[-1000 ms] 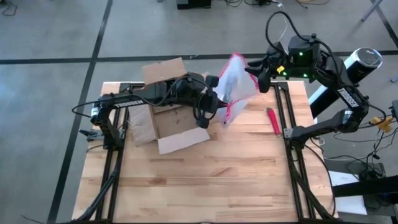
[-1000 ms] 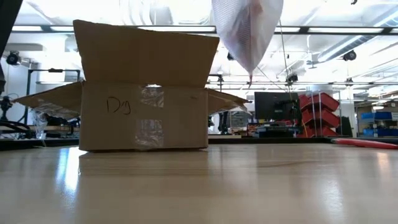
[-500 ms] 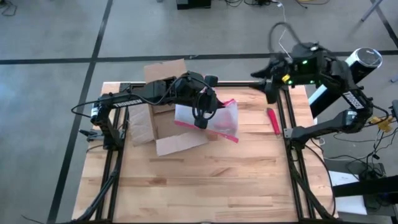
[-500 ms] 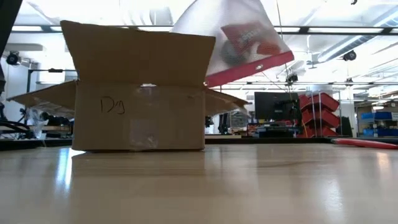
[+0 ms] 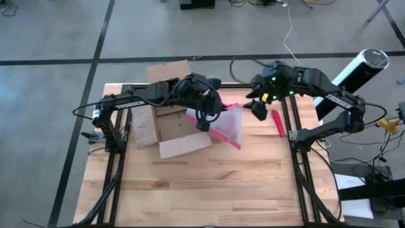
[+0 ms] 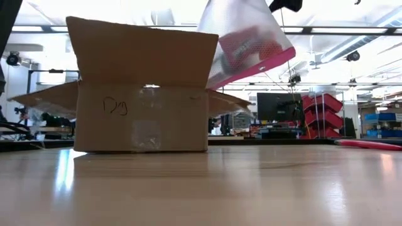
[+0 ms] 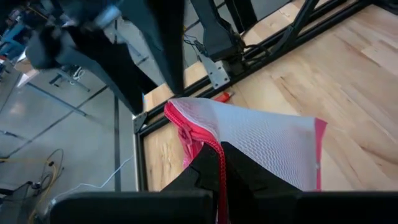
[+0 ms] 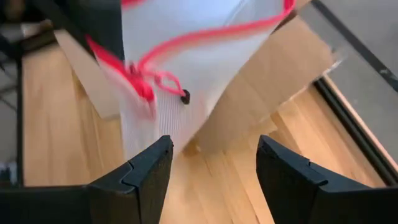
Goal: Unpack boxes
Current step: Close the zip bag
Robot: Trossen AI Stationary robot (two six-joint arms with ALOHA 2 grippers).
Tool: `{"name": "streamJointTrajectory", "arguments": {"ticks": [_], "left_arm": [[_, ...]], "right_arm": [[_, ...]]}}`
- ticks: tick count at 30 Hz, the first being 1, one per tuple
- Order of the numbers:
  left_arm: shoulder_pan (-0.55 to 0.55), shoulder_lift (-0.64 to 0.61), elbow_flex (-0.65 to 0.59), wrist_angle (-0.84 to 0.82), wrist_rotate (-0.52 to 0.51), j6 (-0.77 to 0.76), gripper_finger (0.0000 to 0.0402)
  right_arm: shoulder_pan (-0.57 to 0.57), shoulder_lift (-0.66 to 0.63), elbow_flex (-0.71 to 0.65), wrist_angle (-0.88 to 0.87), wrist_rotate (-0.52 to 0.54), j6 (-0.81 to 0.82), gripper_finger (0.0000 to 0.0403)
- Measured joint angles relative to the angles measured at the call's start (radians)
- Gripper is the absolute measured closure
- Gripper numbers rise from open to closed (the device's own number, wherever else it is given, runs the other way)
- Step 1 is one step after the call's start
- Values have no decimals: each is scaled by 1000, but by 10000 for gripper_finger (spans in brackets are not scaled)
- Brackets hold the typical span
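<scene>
Since the earlier frame, the right gripper [image 5: 258,109] has moved in a little from the table's far edge, beside the pouch [image 5: 226,124], its fingers [image 8: 134,180] spread wide and empty. The pouch is pinched at its pink zip edge by the left gripper [image 5: 204,121] and hangs tilted above the table, just beside the box [image 5: 166,120]. The box stands open on the left half of the table [image 5: 209,190]. The pouch is judged light and limp; its stiffer zip edge is the better hold.
</scene>
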Motion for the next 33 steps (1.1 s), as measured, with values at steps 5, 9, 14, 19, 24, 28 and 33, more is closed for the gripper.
{"name": "streamJointTrajectory", "arguments": {"ticks": [5,9,14,19,24,28,33], "left_arm": [[0,0,0,-6,52,-18,401],[-1,0,1,-7,67,-33,401],[0,0,2,-7,82,-47,401],[-1,0,2,-9,120,-52,401],[-1,-2,3,-32,120,-61,401],[0,-3,3,-83,119,-73,401],[0,-3,3,-110,118,-78,401]], "right_arm": [[-1,0,-75,16,-35,-78,199],[0,0,-109,130,-93,-90,199],[2,21,-122,202,-130,-119,199],[4,72,-124,248,-234,-151,199],[15,95,-124,289,-280,-170,199],[20,94,-125,332,-312,-173,199],[22,93,-125,392,-330,-154,232]]}}
